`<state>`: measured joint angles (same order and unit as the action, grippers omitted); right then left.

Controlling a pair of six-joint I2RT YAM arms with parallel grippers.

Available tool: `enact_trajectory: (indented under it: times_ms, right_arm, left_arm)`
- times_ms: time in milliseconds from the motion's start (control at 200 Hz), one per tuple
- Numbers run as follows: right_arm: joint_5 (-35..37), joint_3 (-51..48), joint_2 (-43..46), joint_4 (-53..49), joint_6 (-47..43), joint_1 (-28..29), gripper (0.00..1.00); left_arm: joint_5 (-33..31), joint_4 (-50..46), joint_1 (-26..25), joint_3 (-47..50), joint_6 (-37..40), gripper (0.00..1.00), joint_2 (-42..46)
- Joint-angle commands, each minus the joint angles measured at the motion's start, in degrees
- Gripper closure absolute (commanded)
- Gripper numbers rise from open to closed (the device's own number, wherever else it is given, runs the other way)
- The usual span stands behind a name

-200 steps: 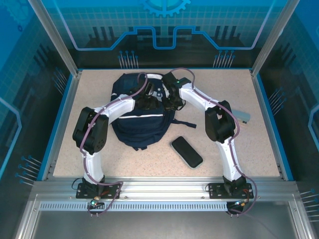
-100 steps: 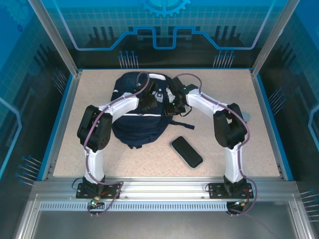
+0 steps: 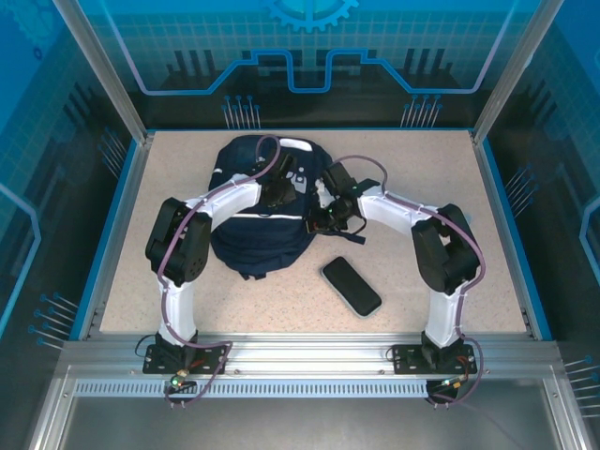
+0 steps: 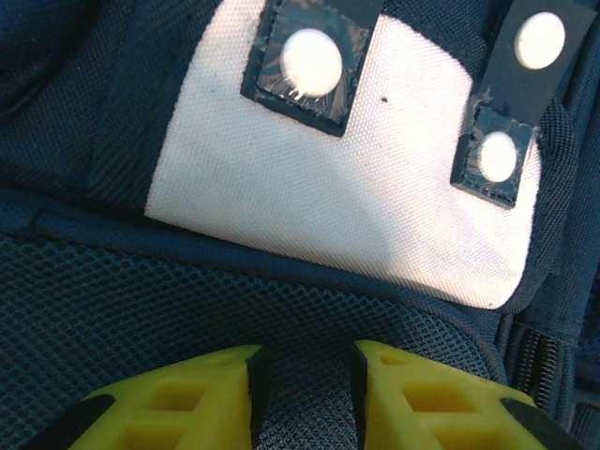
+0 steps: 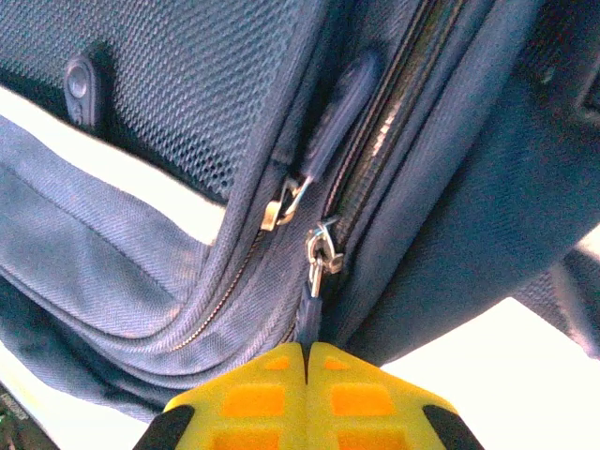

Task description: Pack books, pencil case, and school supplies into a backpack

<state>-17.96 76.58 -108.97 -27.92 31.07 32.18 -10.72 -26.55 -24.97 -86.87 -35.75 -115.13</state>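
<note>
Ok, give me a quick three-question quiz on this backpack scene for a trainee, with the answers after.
1. True or false: the right gripper stands wide open.
2. What is the right gripper pinching? A) a zipper pull on the backpack; B) a pencil; C) a book.
3. What loose item lies on the table right of the backpack's lower end?
Key: 1 false, it is shut. 2 A. 3 a dark oblong case.
</note>
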Motion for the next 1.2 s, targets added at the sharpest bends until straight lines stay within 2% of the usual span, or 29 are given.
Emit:
enact_trajectory:
  times_ms: [0,170,300,350,400,535,660,810,970,1196]
  right_arm:
    - [-10.09,-4.84,2.89,2.07,4.94,4.66,1.00]
    - [-10.31,-9.17,6.27,6.45,7.76,6.13,1.00]
    - [-6.61,-9.85,8.96,4.83,7.34,5.16,0.99]
    - [-4.57,-9.95,10.22,4.12,7.42,4.38,0.92]
    - [-3.07,-10.36,11.57,4.25,7.72,3.55,0.80]
    - [0.20,-11.67,14.70,5.99,10.34,1.26,0.52]
    - [3.08,-12.96,14.98,8.07,14.58,-0.74,0.45]
    - [2.78,-13.02,11.45,11.57,19.45,-2.99,0.44]
    - [3.12,-9.87,6.31,13.88,20.77,-3.43,0.48]
    - [2.06,-7.65,1.09,14.97,22.95,-4.57,0.59]
  left_arm:
    - [-1.77,-0.53,1.24,1.47,-0.73,0.67,-4.40]
    - [-1.49,-0.38,1.30,1.52,-0.73,0.67,-3.77]
    - [-0.50,0.02,1.24,1.44,0.13,0.66,-2.11]
    - [0.34,0.31,1.24,1.65,0.91,0.64,-0.54]
    - [1.46,0.71,1.28,2.01,2.17,0.60,1.31]
    - [5.47,0.28,1.24,2.34,6.47,0.44,7.59]
    - [6.73,-1.34,1.27,3.73,11.51,0.29,13.50]
    - [6.72,-3.87,1.25,7.54,19.56,0.19,20.09]
    - [6.87,-5.65,0.57,12.03,26.00,0.11,25.55]
    - [4.87,-9.32,-3.03,15.34,33.50,0.13,27.86]
